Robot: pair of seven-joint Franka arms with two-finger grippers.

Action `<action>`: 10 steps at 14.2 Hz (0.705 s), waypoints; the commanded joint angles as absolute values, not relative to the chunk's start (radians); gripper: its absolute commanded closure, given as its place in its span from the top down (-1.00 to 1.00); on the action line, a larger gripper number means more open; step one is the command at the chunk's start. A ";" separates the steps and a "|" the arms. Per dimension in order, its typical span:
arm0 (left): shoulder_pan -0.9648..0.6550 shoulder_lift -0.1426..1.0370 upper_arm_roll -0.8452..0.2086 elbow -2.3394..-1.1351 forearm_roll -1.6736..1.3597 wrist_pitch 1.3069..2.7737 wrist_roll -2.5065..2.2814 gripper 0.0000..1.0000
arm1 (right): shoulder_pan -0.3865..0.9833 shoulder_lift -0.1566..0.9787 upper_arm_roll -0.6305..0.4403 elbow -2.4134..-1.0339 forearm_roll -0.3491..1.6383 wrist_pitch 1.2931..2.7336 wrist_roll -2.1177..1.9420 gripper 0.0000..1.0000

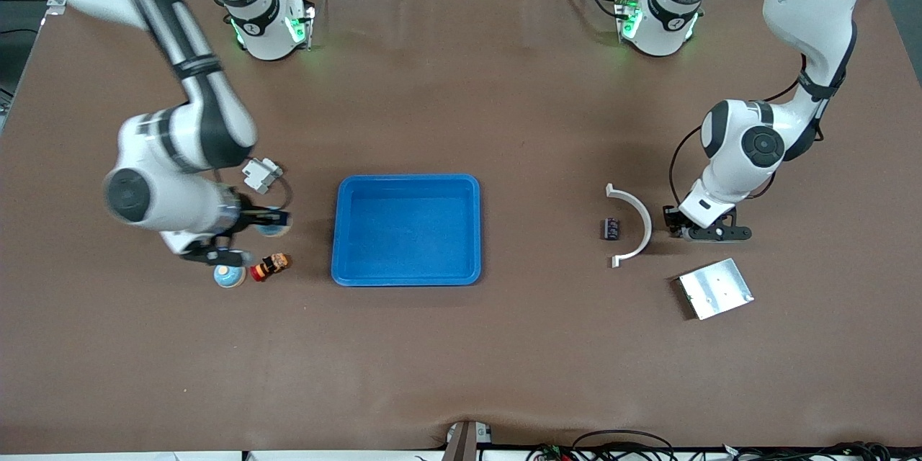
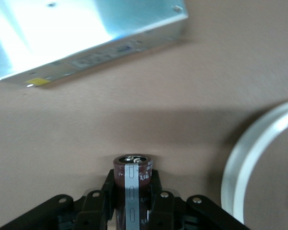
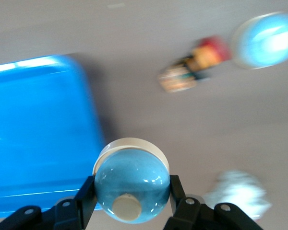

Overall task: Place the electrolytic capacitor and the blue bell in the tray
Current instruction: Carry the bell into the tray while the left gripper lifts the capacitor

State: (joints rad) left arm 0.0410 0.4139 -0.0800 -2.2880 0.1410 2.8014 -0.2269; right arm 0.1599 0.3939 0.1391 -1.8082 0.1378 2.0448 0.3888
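The electrolytic capacitor point(image 2: 133, 175), dark red-brown with a grey stripe, stands between the fingers of my left gripper point(image 2: 133, 181), which is shut on it. This gripper point(image 1: 709, 233) is low at the table beside a white curved piece. My right gripper point(image 3: 132, 188) is shut on the blue bell point(image 3: 131, 184), a glossy blue dome with a cream base. In the front view that gripper point(image 1: 270, 220) holds the bell point(image 1: 274, 225) over the table by the tray's end toward the right arm. The bright-blue tray point(image 1: 405, 277) lies mid-table with nothing in it, and its rim point(image 3: 93, 120) shows in the right wrist view.
A second blue bell point(image 1: 230, 276) and a red-and-yellow toy figure point(image 1: 270, 266) lie near the right gripper, with a white connector point(image 1: 261, 174) beside them. Toward the left arm's end are the white curved piece point(image 1: 637, 220), a small dark part point(image 1: 612, 228) and a silver metal plate point(image 1: 714, 288).
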 commanded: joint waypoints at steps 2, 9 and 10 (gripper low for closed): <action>0.058 0.351 -0.090 -2.214 0.158 2.595 -0.452 -1.00 | 0.296 0.503 0.123 -1.778 0.184 2.152 0.535 -0.56; 0.052 0.302 -0.234 -1.993 0.082 2.249 -0.844 -1.00 | 0.337 0.554 0.121 -1.790 0.186 2.169 0.580 -0.47; 0.049 0.308 -0.256 -1.959 0.037 2.223 -0.939 -1.00 | 0.344 0.567 0.121 -1.792 0.186 2.180 0.586 -0.41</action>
